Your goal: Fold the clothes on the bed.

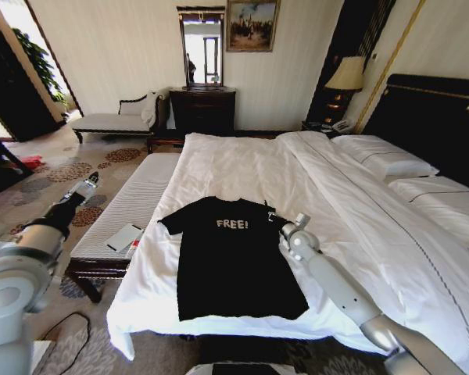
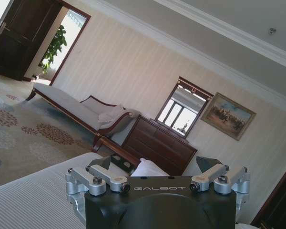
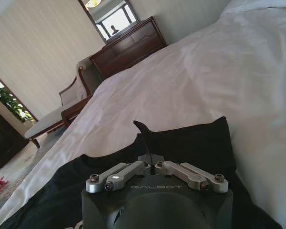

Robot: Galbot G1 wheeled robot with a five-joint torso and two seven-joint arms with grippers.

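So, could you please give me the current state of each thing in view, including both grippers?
T-shirt: spread flat and unfolded on the bed, right sleeve pinched up.
Bed: made, white duvet a little wrinkled.
Right gripper: shut on the T-shirt's sleeve.
Left gripper: open, holding nothing, raised above the striped bench.

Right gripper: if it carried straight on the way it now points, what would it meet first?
Probably the white duvet: the right gripper, shut on a pinched peak of the black cotton T-shirt, points across the bed. Depth is unclear.
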